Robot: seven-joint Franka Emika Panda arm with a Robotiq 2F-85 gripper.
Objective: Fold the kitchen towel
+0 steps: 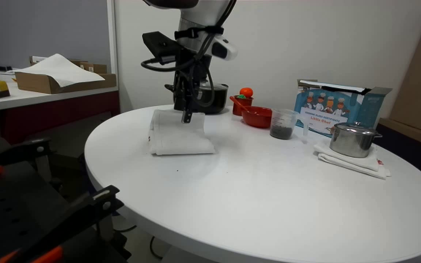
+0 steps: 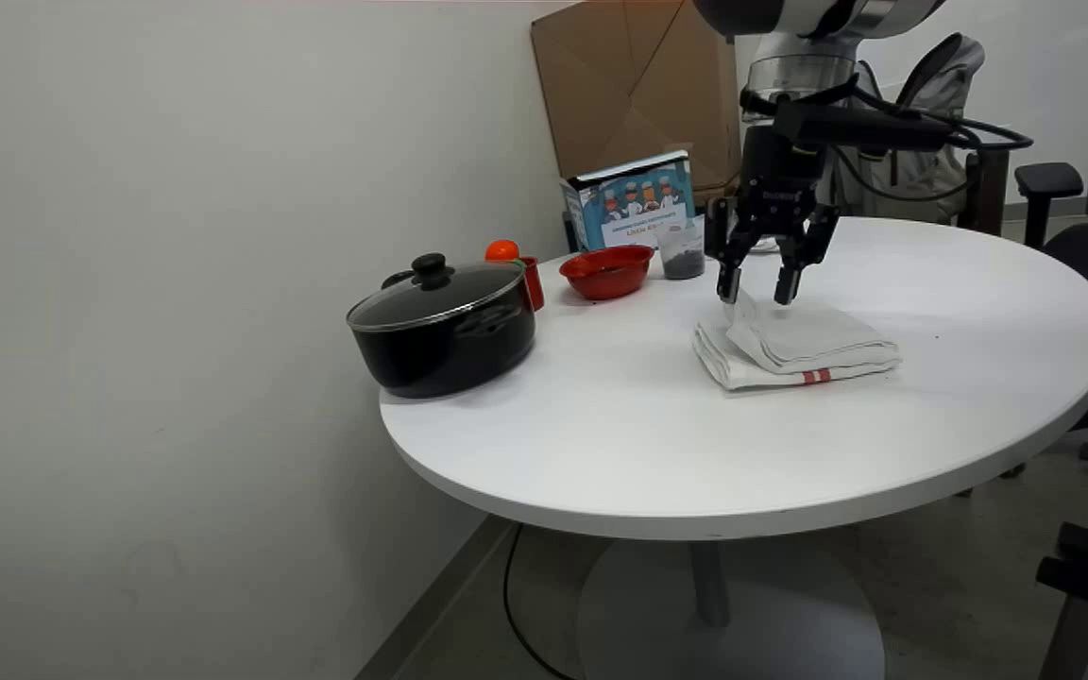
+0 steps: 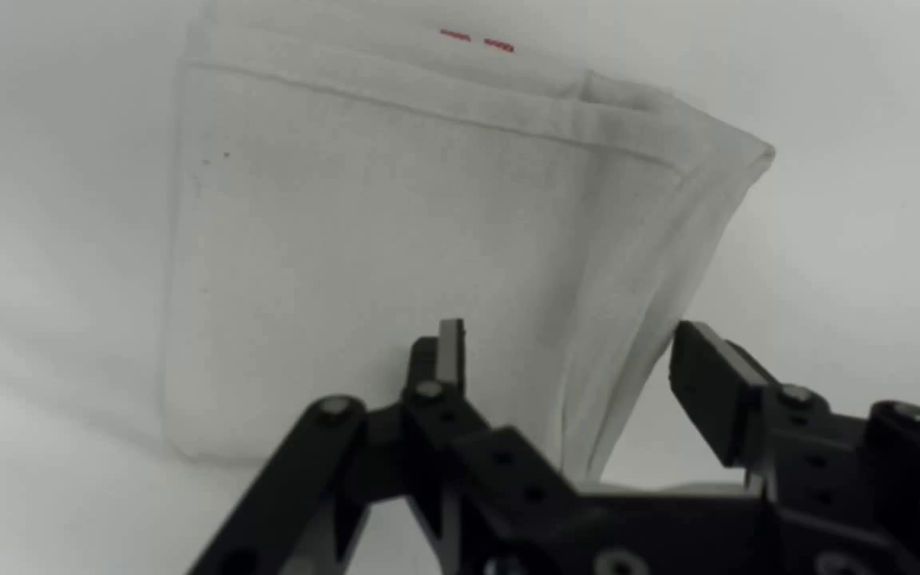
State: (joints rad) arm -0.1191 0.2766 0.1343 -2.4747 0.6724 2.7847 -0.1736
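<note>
Wrist view: my black two-fingered hand (image 3: 570, 334), spread apart, straddles the raised edge of the folded white cloth towel (image 3: 380, 239); I'd guess to pinch or free that layer.

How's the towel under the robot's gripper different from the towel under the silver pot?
The first towel lies below the open gripper, while the second towel has the silver pot standing on it. The first towel has a raised, rumpled edge on one side; the second towel's layers look flatter. Both are folded, layered and white with some red.
</note>
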